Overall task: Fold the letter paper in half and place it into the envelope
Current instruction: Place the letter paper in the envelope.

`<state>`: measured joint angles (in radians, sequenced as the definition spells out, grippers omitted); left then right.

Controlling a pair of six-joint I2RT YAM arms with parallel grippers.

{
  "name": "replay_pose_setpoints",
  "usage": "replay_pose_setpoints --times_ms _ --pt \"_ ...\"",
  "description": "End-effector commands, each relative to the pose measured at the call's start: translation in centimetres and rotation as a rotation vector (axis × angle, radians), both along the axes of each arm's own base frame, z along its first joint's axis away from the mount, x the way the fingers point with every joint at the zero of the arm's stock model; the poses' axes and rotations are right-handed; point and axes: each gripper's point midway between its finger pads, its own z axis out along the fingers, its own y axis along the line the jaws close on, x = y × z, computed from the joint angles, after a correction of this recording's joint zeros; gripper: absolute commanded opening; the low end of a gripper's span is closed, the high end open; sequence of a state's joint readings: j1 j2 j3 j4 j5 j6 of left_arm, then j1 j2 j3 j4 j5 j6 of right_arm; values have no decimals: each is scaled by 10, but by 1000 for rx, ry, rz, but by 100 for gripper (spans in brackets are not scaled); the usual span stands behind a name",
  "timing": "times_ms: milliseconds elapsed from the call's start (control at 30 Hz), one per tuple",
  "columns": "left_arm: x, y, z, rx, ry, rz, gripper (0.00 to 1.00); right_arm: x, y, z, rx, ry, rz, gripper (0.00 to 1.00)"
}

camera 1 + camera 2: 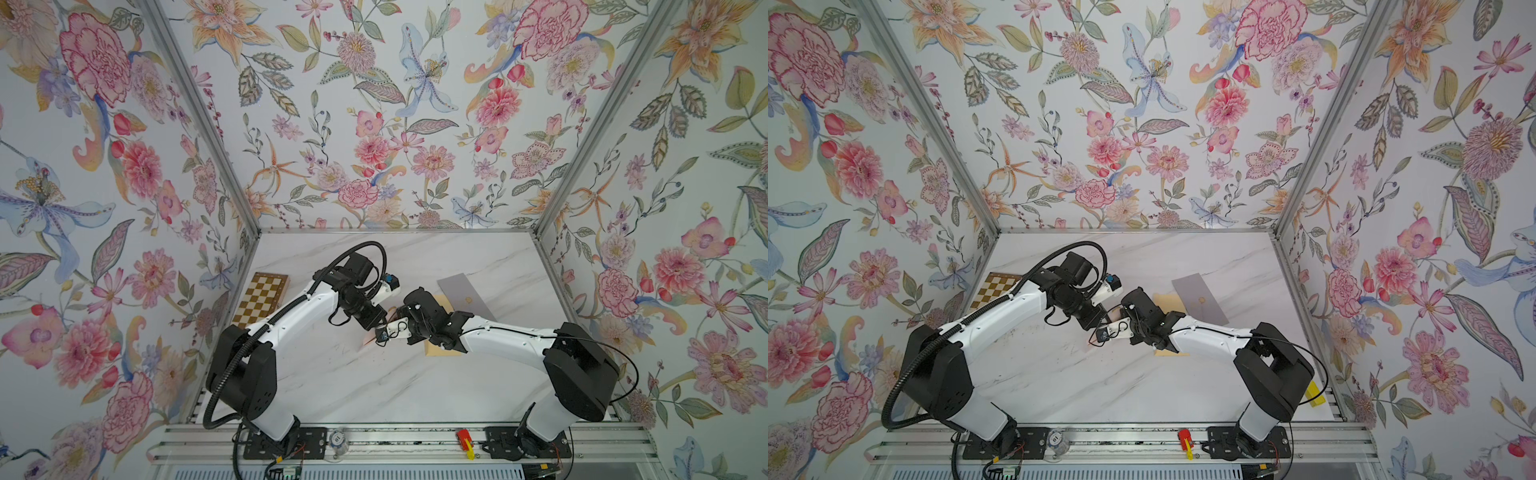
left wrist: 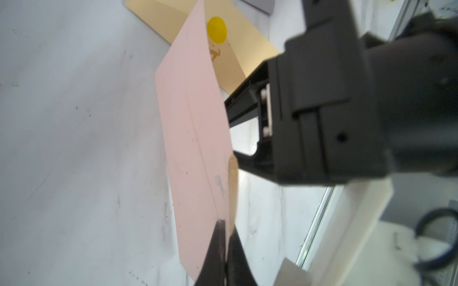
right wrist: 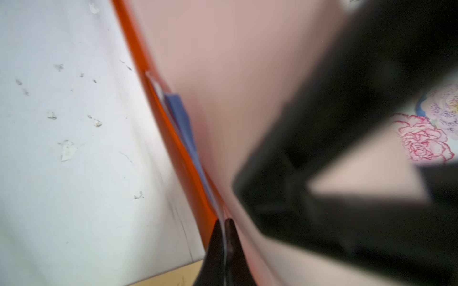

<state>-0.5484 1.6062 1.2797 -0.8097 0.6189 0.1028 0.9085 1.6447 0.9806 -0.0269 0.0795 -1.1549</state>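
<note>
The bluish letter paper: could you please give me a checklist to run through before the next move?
1. Grip of the left end effector on the pink envelope: ok, shut on it.
2. Grip of the right end effector on the letter paper: ok, shut on it.
3. Halves of the paper lined up edge to edge: cannot tell.
4. Flap of the envelope open: cannot tell.
5. Paper inside the envelope: not ok, it is only partly inside the envelope.

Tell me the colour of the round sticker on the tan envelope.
The sticker is yellow, clearest in the left wrist view.
</note>
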Motion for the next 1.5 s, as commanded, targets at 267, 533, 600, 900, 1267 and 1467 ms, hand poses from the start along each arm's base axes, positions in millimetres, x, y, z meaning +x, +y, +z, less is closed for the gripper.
replay_pose_setpoints --times_ms 267,533,600,900,1267,1467 --pt "-4 -10 10 -149 14 -19 0 -10 -6 -22 -70 7 48 0" --pt "-5 -6 6 -139 25 -26 0 -4 -4 -10 -47 -27 35 22" --pt "-5 -5 5 -133 28 -25 0 -4 -3 -4 -23 -34 31 29" --pt "-1 0 3 -127 30 -12 0 -9 1 30 112 -42 28 44" --pt "16 20 7 -173 -35 66 0 -25 -19 77 371 163 -8 53" --pt "33 43 -4 -181 -41 161 0 -23 -29 94 597 440 -109 57"
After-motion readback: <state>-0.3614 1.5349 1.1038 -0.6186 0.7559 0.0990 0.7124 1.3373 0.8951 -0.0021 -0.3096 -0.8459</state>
